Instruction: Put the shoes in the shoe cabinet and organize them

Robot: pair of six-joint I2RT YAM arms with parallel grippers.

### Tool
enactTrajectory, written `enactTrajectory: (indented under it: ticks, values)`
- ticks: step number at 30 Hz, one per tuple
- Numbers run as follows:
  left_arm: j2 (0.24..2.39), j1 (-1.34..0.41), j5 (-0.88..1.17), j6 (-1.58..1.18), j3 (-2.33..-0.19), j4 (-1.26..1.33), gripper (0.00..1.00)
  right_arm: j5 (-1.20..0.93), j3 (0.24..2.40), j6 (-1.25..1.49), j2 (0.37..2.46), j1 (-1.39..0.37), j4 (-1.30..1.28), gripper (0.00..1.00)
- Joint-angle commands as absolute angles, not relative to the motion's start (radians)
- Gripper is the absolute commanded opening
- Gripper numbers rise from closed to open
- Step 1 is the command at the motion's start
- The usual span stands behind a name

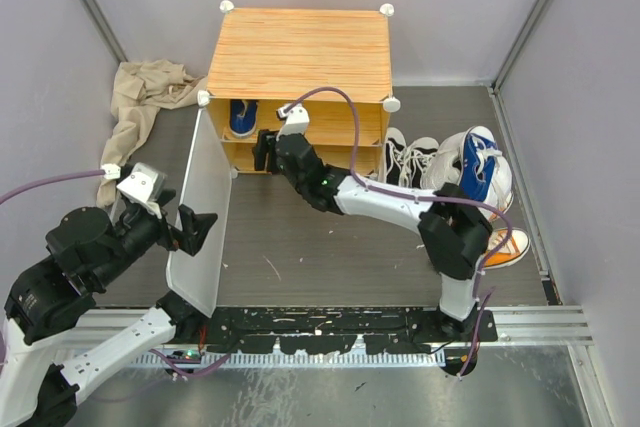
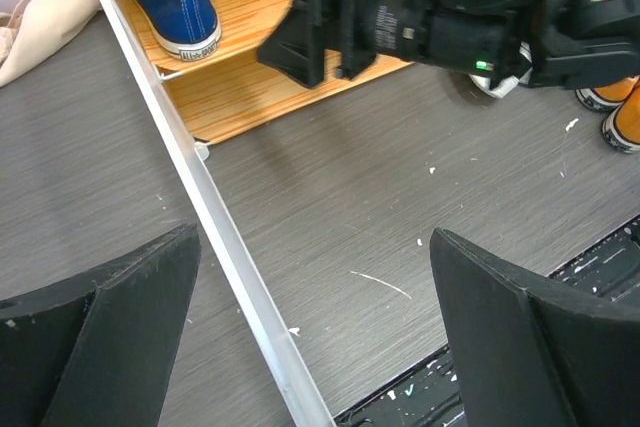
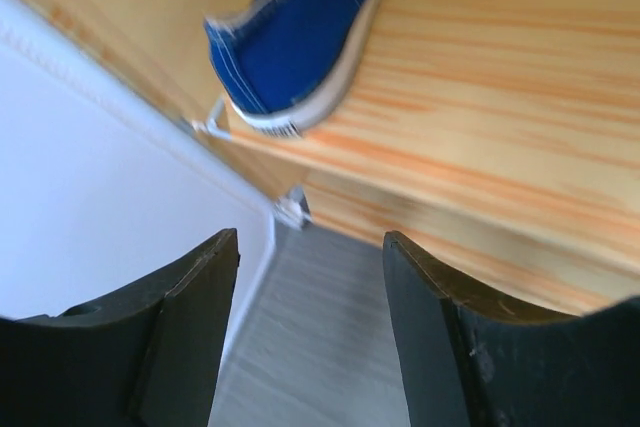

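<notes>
The right hand (image 3: 310, 247) is released, its two dark fingers (image 3: 190, 327) standing apart with nothing between them. It hovers just in front of the open shoe cabinet (image 1: 300, 52), level with the front edge of the orange striped shelf (image 3: 480, 97). On that shelf, in the left part of the upper compartment, stands a blue shoe (image 3: 300, 37) with a white sole, slightly up and to the left of the fingers and not touched by them. The cabinet sits at the far middle of the grey bench (image 1: 330, 247), and its pale door (image 1: 200, 207) is swung open toward the near left. The left hand (image 2: 315, 237) is also released - its fingers spread wide on either side of the door's thin edge, which runs between them without clear contact. To the right of the cabinet the other shoes lie on the bench: black high-tops (image 1: 405, 155) with white laces just beside the cabinet wall, then white sneakers (image 1: 447, 162) with a second blue shoe (image 1: 480, 172) lying on them, and nearer, partly hidden behind the right arm, an orange sneaker (image 1: 507, 245). A beige cloth (image 1: 140, 107) is crumpled at the far left - beside the cabinet.
</notes>
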State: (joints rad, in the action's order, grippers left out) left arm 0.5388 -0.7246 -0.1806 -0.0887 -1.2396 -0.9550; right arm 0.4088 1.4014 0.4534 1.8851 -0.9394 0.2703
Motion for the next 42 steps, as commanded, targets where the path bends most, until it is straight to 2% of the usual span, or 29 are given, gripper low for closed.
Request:
enactTrajectory:
  ticks: [1, 6, 10, 14, 19, 27, 33, 36, 40, 41, 42]
  values:
    - [0.537, -0.726, -0.204, -0.083, -1.245, -0.931, 0.98, 0.514, 1.306, 0.395, 1.645, -0.955, 0.115, 0.65]
    - [0.530, -0.726, -0.215, -0.072, -1.243, -0.937, 0.98, 0.743, 1.186, 0.386, 1.334, -0.956, -0.237, 0.67]
    - [0.523, -0.727, -0.214, -0.066, -1.232, -0.933, 0.98, 0.938, 1.200, 0.491, 1.129, -0.955, -0.601, 0.69]
    - [0.507, -0.727, -0.183, -0.070, -1.215, -0.926, 0.98, 1.110, 1.245, 0.686, 1.020, -0.928, -1.000, 0.72]
    - [0.491, -0.726, -0.138, -0.081, -1.197, -0.909, 0.98, 1.197, 1.247, 0.884, 0.927, -0.840, -1.230, 0.71]
    - [0.493, -0.727, -0.061, -0.103, -1.178, -0.887, 0.98, 1.235, 1.131, 0.961, 0.811, -0.750, -1.247, 0.68]
    - [0.471, -0.726, -0.056, -0.126, -1.152, -0.870, 0.98, 1.254, 1.086, 0.919, 0.863, -0.698, -1.177, 0.66]
    - [0.468, -0.727, -0.058, -0.130, -1.147, -0.875, 0.98, 1.227, 1.038, 0.830, 0.884, -0.638, -1.075, 0.65]
    - [0.468, -0.727, -0.068, -0.131, -1.156, -0.892, 0.98, 1.087, 0.930, 0.629, 0.871, -0.491, -0.818, 0.64]
    - [0.468, -0.726, -0.070, -0.130, -1.158, -0.896, 0.98, 1.042, 0.908, 0.590, 0.868, -0.447, -0.768, 0.63]
    - [0.467, -0.727, -0.076, -0.129, -1.160, -0.902, 0.98, 0.985, 0.892, 0.559, 0.868, -0.409, -0.724, 0.58]
